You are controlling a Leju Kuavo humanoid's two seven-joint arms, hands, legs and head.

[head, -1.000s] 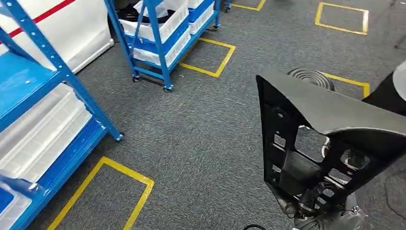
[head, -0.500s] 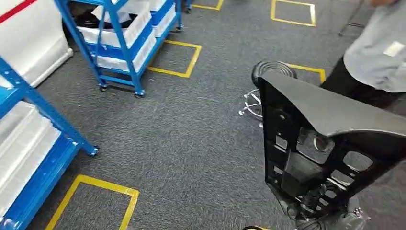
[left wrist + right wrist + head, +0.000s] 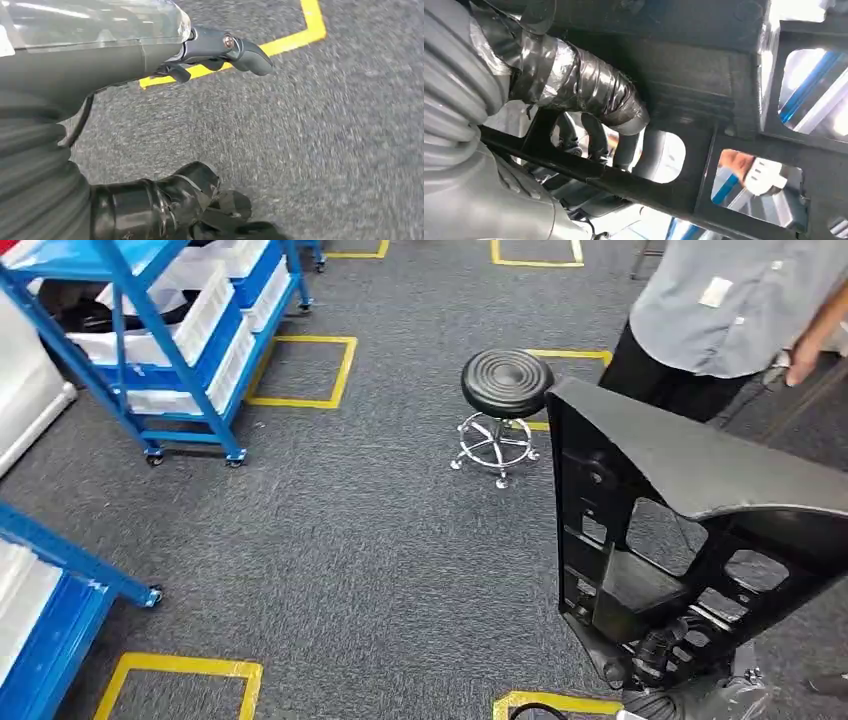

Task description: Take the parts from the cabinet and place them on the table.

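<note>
Black part, a large ribbed plastic panel with cut-out windows, stands upright at the lower right of your head view, carried above the grey carpet. Your right hand grips it from below at the bottom right edge; in the right wrist view the taped dark fingers wrap round one of the panel's bars, so this hand is grasping the part.

Your left hand hangs over the carpet in the left wrist view, its fingers fully open and holding nothing, with a strip of yellow floor tape behind it.

Further out, at the upper middle of the head view, you have a black round stool on a chrome wheeled base, standing just left of the part's top corner. A person in a grey shirt and dark trousers stands at the upper right. A blue wheeled rack with white bins sits at the upper left, and another blue rack fills the lower left corner.
</note>
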